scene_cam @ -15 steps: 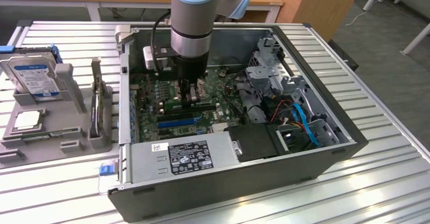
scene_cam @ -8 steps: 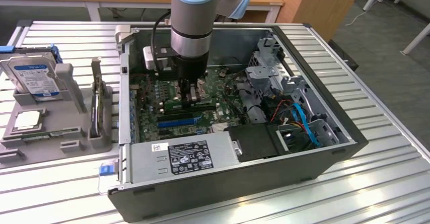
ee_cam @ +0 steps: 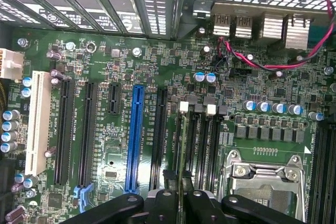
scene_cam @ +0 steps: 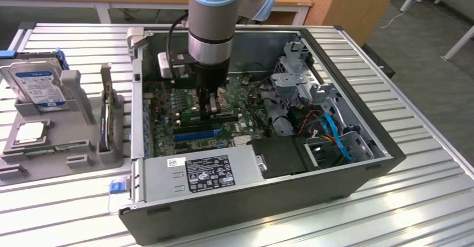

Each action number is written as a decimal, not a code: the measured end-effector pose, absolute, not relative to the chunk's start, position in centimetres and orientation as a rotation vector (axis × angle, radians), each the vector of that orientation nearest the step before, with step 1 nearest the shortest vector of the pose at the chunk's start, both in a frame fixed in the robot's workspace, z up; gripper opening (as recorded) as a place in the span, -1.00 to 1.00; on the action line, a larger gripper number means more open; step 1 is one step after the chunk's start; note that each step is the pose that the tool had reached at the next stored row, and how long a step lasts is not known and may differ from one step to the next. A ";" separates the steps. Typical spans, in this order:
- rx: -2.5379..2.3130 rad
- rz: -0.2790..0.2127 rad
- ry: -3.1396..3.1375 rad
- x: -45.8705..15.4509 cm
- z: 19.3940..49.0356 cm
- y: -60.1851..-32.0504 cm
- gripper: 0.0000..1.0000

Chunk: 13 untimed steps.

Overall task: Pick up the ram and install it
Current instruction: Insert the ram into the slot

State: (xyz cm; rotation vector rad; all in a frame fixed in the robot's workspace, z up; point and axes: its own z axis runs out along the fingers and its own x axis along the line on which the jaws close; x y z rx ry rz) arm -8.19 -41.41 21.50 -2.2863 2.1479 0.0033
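My gripper (scene_cam: 210,107) reaches down into the open computer case (scene_cam: 281,202), just above the motherboard (scene_cam: 170,100). It is shut on the ram (ee_cam: 181,150), a thin green stick seen edge-on between the black fingers (ee_cam: 163,203). The ram hangs over the black memory slots (ee_cam: 202,145), in line with one of them, beside the processor socket (ee_cam: 265,182). Whether its lower edge touches the slot I cannot tell. In the exterior view the ram (scene_cam: 226,114) shows as a green strip under the fingers.
A blue-labelled hard drive (scene_cam: 37,86) and a square silver processor chip (scene_cam: 30,131) rest on the grey fixture (scene_cam: 52,152) at the exterior view's left. Inside the case sit the power supply (scene_cam: 200,172), a drive cage with blue cables (scene_cam: 329,133) and long expansion slots (ee_cam: 135,135).
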 end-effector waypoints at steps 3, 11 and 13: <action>-2.287 0.003 2.148 -8.2 21.5 -41.4 -0.73; -2.287 0.003 2.148 -8.2 21.9 -41.4 -0.73; -2.287 0.002 2.149 -8.2 21.9 -41.4 -0.73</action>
